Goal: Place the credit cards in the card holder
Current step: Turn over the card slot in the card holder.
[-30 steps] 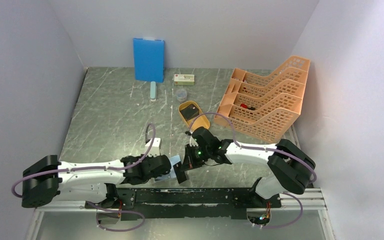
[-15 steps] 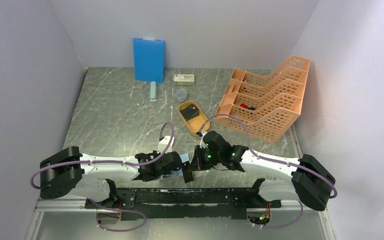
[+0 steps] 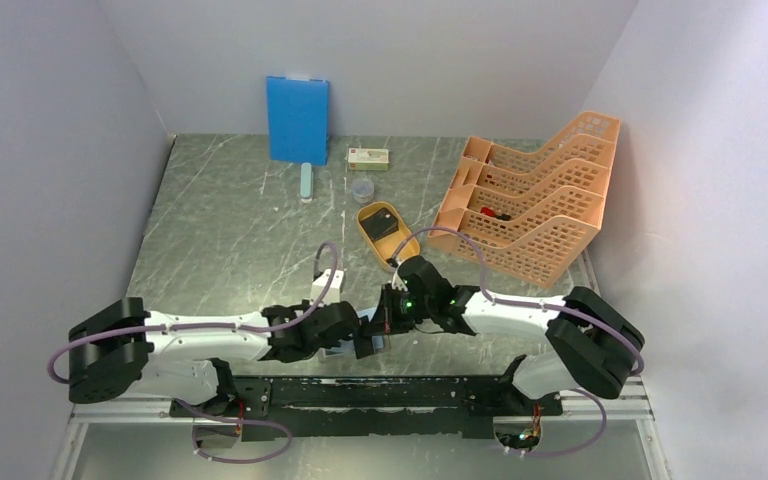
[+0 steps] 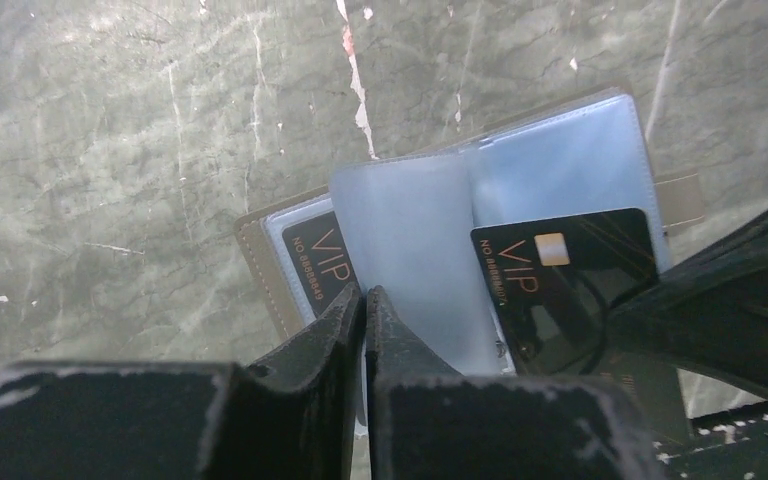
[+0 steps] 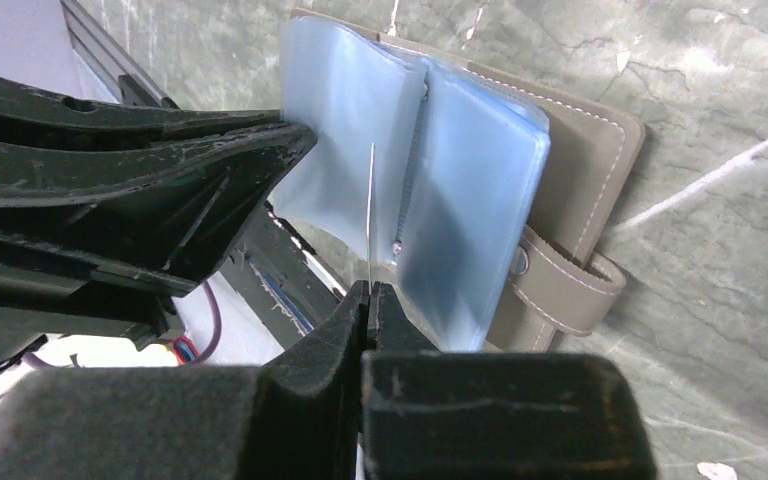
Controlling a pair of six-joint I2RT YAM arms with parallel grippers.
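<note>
By the rail (image 3: pixel 410 390) — card holder (image 4: pixel 560 165), credit card (image 4: pixel 570 260), seemingly tight clearance.

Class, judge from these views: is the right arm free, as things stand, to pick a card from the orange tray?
Probably not yet: the right gripper is shut on a card, edge-on at the card holder. The orange tray beyond it looks unobstructed.

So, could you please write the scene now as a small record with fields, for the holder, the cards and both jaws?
card holder: lies open on the table, clear sleeves facing up
first card: black, marked VIP, inside a pocket, partly behind the lifted sleeve
second card: black, marked VIP, against the sleeves; whether it is in a pocket is unclear
left jaws: shut on one lifted sleeve
right jaws: shut on the second card
</note>
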